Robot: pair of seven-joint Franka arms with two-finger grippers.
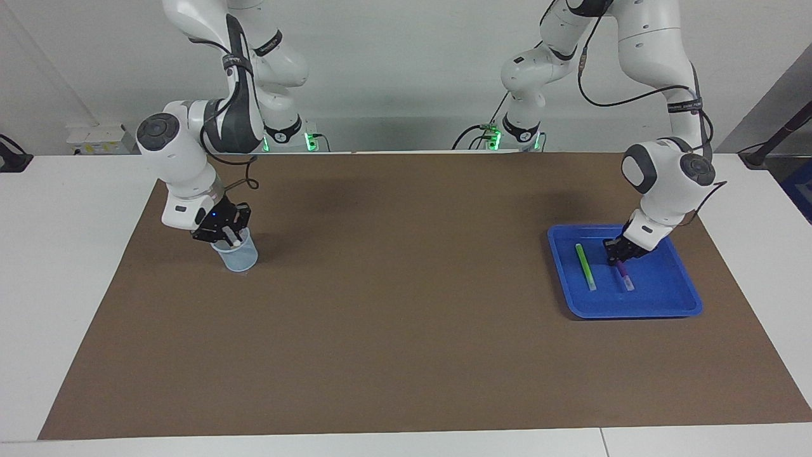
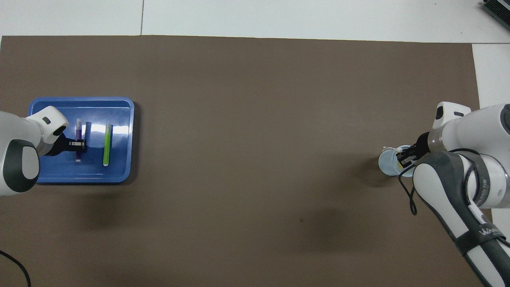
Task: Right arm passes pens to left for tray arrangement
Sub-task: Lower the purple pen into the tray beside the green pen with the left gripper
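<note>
I can't read any text from here; the lettering on the strap (image 2: 481,235) around my right arm (image 2: 450,195) is too small to make out.

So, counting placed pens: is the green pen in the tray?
In: the slim green marker pen lies flat inside the shallow blue plastic tray.
</note>
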